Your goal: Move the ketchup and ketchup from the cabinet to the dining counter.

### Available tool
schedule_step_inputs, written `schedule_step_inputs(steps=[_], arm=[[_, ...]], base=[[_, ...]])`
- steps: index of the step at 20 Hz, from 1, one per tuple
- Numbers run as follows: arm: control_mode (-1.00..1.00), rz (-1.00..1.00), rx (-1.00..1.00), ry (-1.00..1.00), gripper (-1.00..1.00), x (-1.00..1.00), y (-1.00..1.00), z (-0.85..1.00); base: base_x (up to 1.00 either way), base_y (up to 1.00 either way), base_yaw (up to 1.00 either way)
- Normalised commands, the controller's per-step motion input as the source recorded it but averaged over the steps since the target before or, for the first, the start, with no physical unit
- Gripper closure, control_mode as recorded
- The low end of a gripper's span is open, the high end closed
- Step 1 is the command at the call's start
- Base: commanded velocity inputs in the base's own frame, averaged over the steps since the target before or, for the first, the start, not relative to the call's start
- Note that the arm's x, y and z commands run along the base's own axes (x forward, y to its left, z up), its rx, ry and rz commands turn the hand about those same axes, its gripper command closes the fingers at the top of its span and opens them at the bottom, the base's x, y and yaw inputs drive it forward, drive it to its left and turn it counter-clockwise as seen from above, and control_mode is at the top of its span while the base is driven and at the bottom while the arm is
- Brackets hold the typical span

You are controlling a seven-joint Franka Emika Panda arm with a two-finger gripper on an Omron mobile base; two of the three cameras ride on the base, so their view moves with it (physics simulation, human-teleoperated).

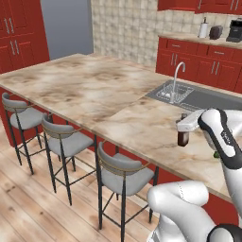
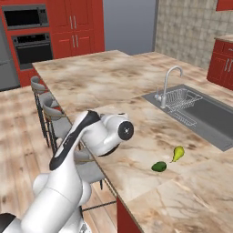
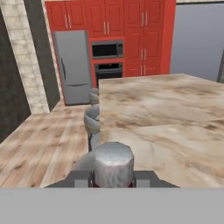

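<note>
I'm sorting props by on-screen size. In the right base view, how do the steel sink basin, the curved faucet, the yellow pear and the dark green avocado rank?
1. Steel sink basin, clearly largest.
2. Curved silver faucet.
3. Yellow pear and dark green avocado: they look about alike, so I would not rank them.

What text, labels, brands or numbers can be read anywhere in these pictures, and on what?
None can be read.
Ketchup bottle in the gripper over the dining counter: no lettering legible, label not readable in the left base view; the hand view shows just its cap.
Oven and microwave: no legible brand or digits.
Fridge: plain, no markings.
Coffee machine and toaster: too small to tell.
</note>
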Motion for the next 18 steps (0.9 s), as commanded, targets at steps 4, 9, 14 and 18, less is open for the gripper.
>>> schedule_step_inputs(steps=[4, 9, 14, 18], arm=[[-1.00, 0.01, 0.01, 0.00, 1.00, 0.24, -0.09, -0.26], [-1.00, 0.00, 0.00, 0.00, 1.00, 0.25, -0.08, -0.28], [-1.00, 0.00, 0.00, 0.00, 1.00, 0.13, -0.09, -0.34], [-1.00, 0.00, 0.00, 0.00, 1.00, 0.16, -0.10, -0.28]], base=[[0.00, 0.00, 0.00], [0.00, 0.00, 0.00], [0.00, 0.00, 0.00], [0.00, 0.00, 0.00]])
